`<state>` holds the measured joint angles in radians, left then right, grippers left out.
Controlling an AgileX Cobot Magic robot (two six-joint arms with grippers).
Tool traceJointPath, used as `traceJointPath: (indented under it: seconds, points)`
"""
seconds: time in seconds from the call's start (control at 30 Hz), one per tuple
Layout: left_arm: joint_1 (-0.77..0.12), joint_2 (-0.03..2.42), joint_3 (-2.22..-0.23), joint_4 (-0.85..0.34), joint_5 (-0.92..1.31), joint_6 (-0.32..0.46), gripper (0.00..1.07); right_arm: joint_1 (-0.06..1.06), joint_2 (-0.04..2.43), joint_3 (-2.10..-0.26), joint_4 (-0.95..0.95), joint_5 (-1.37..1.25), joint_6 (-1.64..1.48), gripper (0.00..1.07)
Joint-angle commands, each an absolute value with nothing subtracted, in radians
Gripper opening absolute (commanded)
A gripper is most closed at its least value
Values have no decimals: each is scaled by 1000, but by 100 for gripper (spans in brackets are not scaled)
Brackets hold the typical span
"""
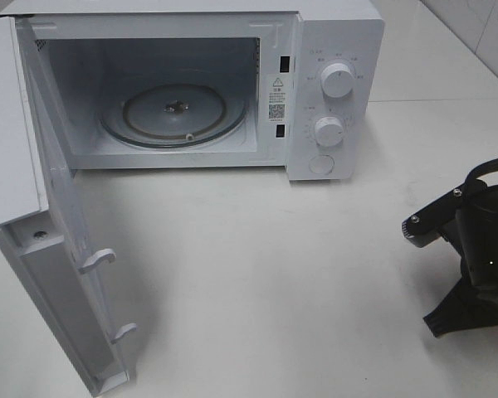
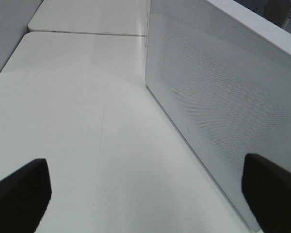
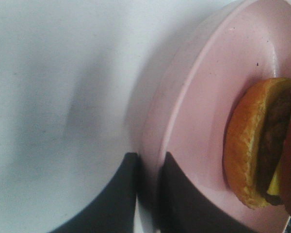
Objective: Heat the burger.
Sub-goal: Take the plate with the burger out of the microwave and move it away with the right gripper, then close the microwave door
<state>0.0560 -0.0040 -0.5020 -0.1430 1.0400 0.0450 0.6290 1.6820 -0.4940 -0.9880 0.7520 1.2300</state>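
Burger (image 3: 269, 145) sits on a round pink plate (image 3: 203, 97), seen only from the right wrist: a golden-brown bun with a porous, crusty rim, a dark patty, a slip of yellow cheese and a frill of green lettuce at the frame's edge. The plate is smooth and matte with a raised rim, and it rests on the white worktop (image 1: 274, 274). The right end effector (image 3: 148, 191) is closed on that rim — one dark finger on the outside, the other on the inside of the plate.

In the high view the white microwave (image 1: 332, 50) stands at the back of the worktop with its door (image 1: 33, 207) swung fully open. Its cavity holds only the round glass turntable (image 1: 174, 116), ribbed in rings. Two round knobs (image 1: 339, 81) line its front panel.

The left end effector (image 2: 145, 194) is wide open beside the door's finely perforated panel — nothing lies between its dark fingers (image 2: 19, 194).
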Motion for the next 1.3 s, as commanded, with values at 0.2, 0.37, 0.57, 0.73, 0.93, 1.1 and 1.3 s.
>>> traceJointPath:
  seconds: [0.2, 0.37, 0.57, 0.73, 0.93, 1.1, 1.3]
  points:
    - [58, -25, -499, -147, 1038, 46, 101, 571, 1738, -498, -1088, 791, 1299, 13]
    - [58, -25, -499, -147, 1038, 46, 101, 571, 1738, -498, -1092, 779, 1287, 33]
    - [58, -25, -499, -147, 1038, 46, 101, 575, 1696, -517, -1009, 775, 1227, 55]
    - [58, -25, -499, -147, 1038, 46, 101, 575, 1605, -563, -921, 785, 1128, 56]
    - [58, -25, -499, -147, 1038, 46, 101, 575, 1432, -626, -729, 739, 841, 58]
    - [58, -25, -499, -147, 1038, 46, 101, 575, 1327, -661, -555, 716, 633, 63]
    - [58, -25, -499, -147, 1038, 46, 101, 575, 1151, -705, -318, 737, 387, 77]
